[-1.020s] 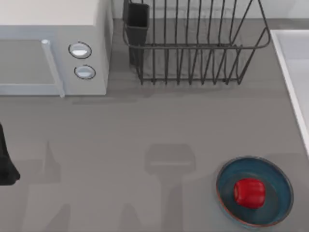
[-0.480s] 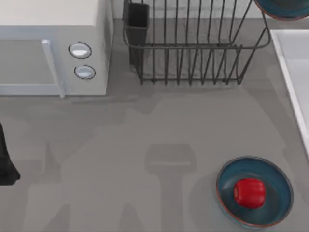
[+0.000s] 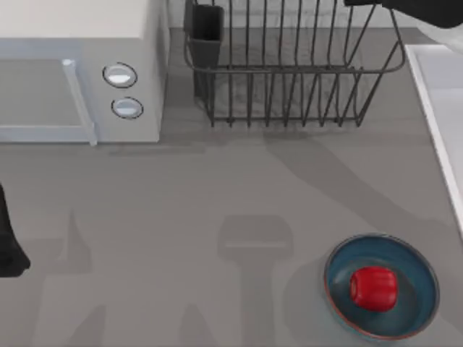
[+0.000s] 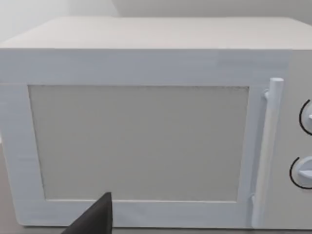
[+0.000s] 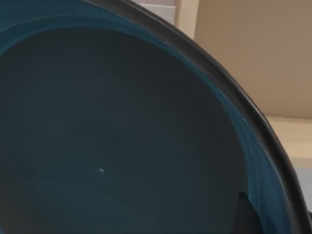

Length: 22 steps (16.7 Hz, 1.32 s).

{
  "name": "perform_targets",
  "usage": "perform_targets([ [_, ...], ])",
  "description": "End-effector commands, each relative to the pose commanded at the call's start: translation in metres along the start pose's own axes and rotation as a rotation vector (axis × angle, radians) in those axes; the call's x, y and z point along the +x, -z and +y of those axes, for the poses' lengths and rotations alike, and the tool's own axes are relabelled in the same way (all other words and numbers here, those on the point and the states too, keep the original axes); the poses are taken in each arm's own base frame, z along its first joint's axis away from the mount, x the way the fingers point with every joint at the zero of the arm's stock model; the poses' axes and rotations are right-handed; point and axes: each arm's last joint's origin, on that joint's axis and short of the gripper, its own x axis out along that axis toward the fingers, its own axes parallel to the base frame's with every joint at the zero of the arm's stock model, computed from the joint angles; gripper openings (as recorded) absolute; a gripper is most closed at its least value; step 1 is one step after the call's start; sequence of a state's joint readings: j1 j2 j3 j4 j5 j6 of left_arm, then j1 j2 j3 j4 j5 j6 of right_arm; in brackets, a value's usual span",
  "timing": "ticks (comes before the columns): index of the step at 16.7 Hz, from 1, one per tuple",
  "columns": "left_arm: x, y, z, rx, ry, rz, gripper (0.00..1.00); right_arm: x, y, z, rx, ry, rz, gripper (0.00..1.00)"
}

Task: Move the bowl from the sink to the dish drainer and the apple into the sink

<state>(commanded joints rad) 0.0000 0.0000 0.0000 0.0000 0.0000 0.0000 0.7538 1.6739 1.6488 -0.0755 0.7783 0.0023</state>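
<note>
The bowl (image 5: 122,136) is seen from very close in the right wrist view, with its deep teal inside turned to the camera and its dark rim running across the upper corner. It is judged to be a stiff, glazed piece, rather light but slippery and easy to chip if it is knocked on metal bars. The rim is the natural place to take hold of it, one finger inside the wall and one outside, since the round body gives nothing else to pinch.

The right tool (image 5: 243,217) is judged to be holding the bowl in just this way: a dark finger is seen lying against the inner wall close under the rim, and the bowl hangs directly before the wrist. A hold at one point of the rim lets the bowl swing, so a slow and level lowering would be advised.

In the top view the right arm (image 3: 416,10) is seen at the far right corner of the dish drainer (image 3: 289,87), above its wires. The sink (image 3: 448,87) lies just beside the drainer, at the right edge of the desk (image 3: 217,188).

The apple (image 3: 373,288) is found well apart from the drainer, lying in a wide, shallow blue dish (image 3: 412,303) near the front of the desk, not yet moved.

The left tool (image 3: 9,249) is parked at the left edge, facing the microwave (image 4: 146,141); whether it is wide or narrow cannot be told.
</note>
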Motion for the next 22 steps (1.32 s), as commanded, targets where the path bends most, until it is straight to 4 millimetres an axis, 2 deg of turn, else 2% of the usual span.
perform_targets([
  [2,0.000,0.000,0.000,0.000,0.000,0.000,1.00,-0.011,-0.009,0.007,0.063,0.001,-0.049,0.00],
  [4,0.000,0.000,0.000,0.000,0.000,0.000,1.00,-0.013,-0.011,0.008,0.079,0.002,-0.062,0.00],
  [9,0.000,0.000,0.000,0.000,0.000,0.000,1.00,-0.011,-0.009,0.008,0.074,0.001,-0.056,0.00],
  [11,0.000,0.000,0.000,0.000,0.000,0.000,1.00,-0.002,0.001,0.013,0.071,0.003,-0.053,0.00],
  [14,0.000,0.000,0.000,0.000,0.000,0.000,1.00,0.024,0.034,0.025,0.073,0.002,-0.054,0.00],
  [17,0.000,0.000,0.000,0.000,0.000,0.000,1.00,0.056,0.082,0.034,0.085,0.001,-0.066,0.00],
  [22,0.000,0.000,0.000,0.000,0.000,0.000,1.00,0.092,0.161,0.028,0.088,0.002,-0.070,0.00],
])
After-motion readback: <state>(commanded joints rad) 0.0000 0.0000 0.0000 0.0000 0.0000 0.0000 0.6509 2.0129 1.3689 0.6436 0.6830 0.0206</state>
